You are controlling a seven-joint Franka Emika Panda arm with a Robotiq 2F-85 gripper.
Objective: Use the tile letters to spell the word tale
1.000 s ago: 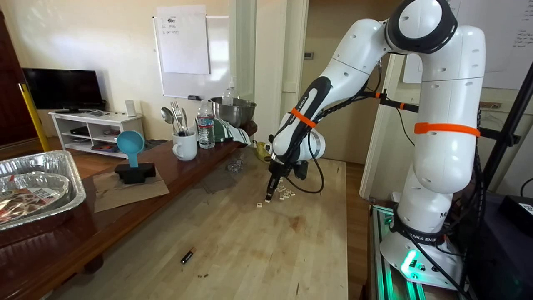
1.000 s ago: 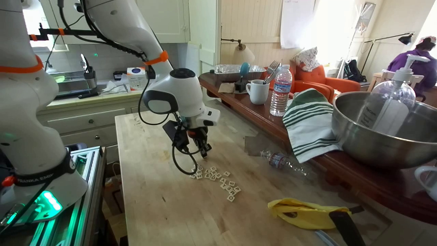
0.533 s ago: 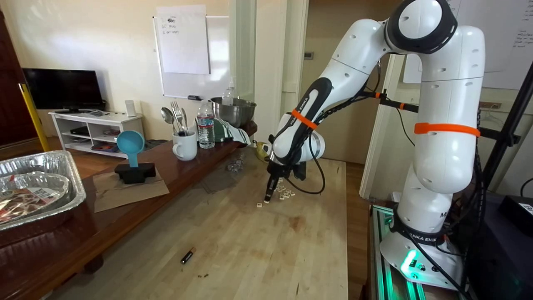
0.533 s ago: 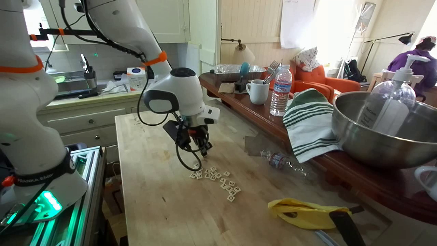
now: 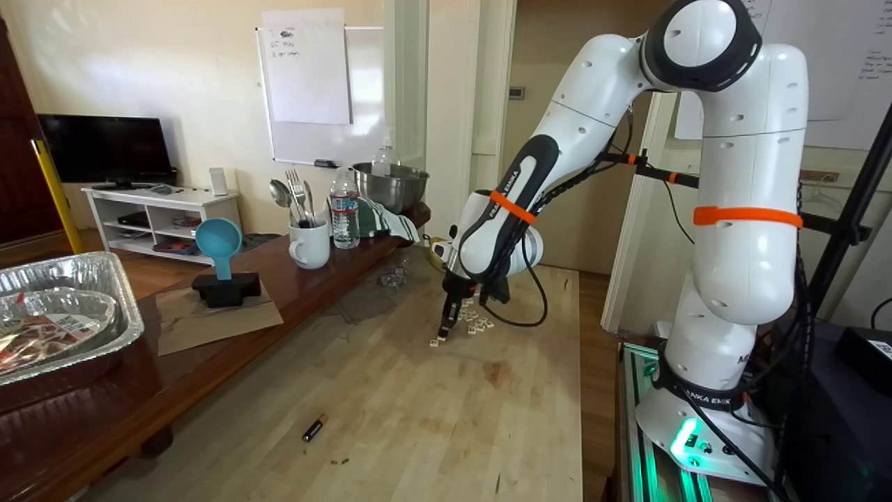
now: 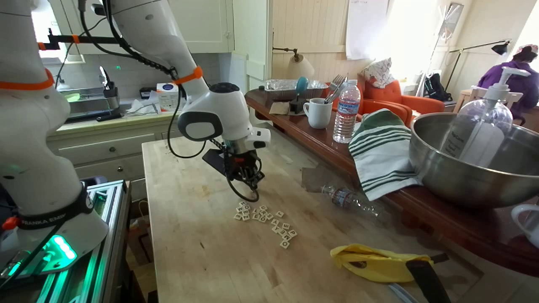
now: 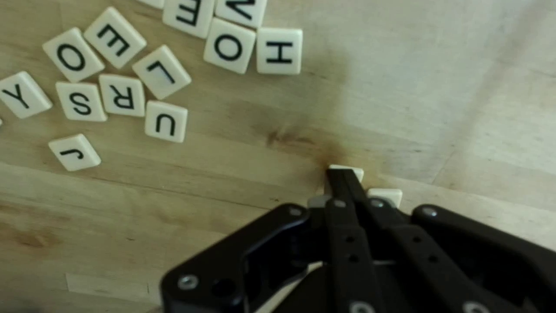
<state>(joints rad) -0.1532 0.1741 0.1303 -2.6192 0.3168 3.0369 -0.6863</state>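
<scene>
The fingers (image 7: 338, 184) are together with nothing between them, their tip down over a tile (image 7: 358, 173) whose letter they cover; whether they touch it I cannot tell. Just beside it, across a narrow gap, sits a neighbour tile (image 7: 386, 194), its letter hidden too. Both lie off from the main scatter of tile letters (image 6: 269, 216), toward the end edge of the worktop (image 6: 210, 273) that faces the kitchen drawers (image 6: 88, 147); the scatter itself sits well in from both long edges.

The step in hand looks like sliding one letter up to another, and probably early in the word, since only this pair shows well apart. The next move likely calls for a short, low push that closes the gap and squares the staggered pair, then a lift clear. An L tile (image 7: 161, 72) and an E tile (image 7: 115, 38) lie readable in the scatter.
</scene>
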